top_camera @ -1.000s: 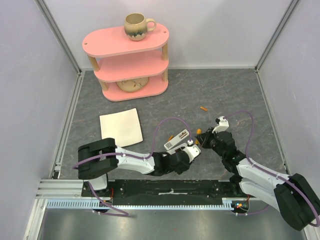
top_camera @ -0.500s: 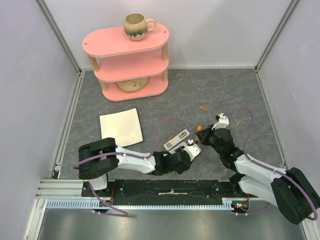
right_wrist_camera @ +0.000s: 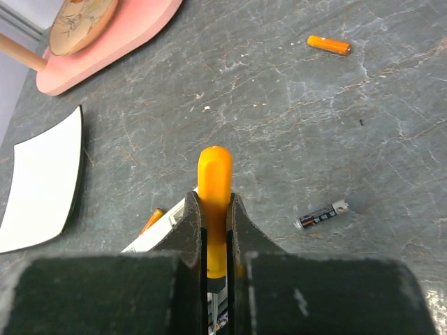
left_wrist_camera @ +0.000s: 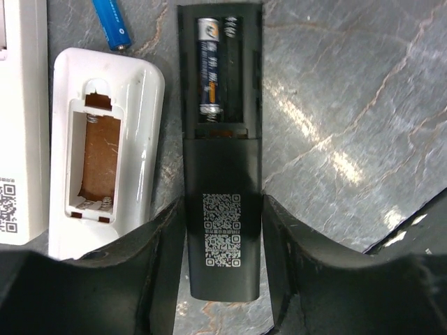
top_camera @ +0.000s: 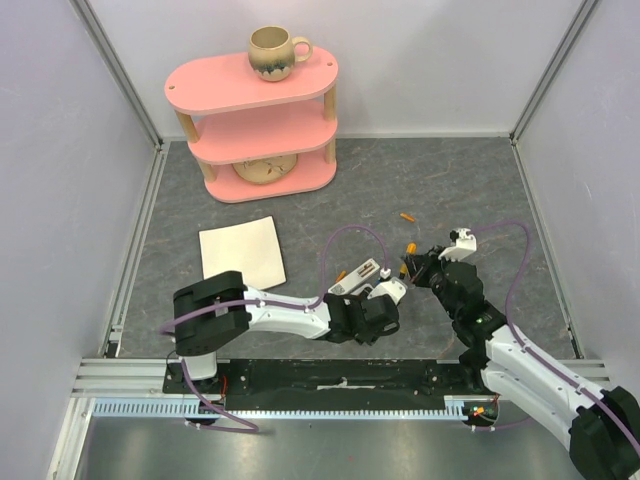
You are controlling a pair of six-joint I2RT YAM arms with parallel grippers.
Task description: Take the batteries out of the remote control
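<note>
Since half a second ago, both arms have shifted rightward in the top view. The right arm's shoulder link has dropped toward the lower corner and its wrist sits further right. The left arm's shoulder block has slid right too. The right pincer has not changed its hold.

The left arm lies low along the near side of the table, reaching right, wrist turned so its camera looks down at a slant. The left pincer (left_wrist_camera: 223,209) is open around the black remote (left_wrist_camera: 222,164), which lies face down between its fingers (left_wrist_camera: 164,269). Ahead of the fingertips the remote's compartment is uncovered: one dark battery (left_wrist_camera: 209,70) sits in the left slot, and the right slot shows only its spring. A white remote (left_wrist_camera: 105,160) with a bare compartment lies just left of the pincer, and a blue cell (left_wrist_camera: 112,21) lies loose beyond that.

The right arm rises from the lower right, forearm angled up-left, with the right pincer (right_wrist_camera: 215,202) clamped on the orange handle of the screwdriver (right_wrist_camera: 214,171). A dark loose cell (right_wrist_camera: 321,214) lies on the table to this pincer's right, apart from it.
</note>
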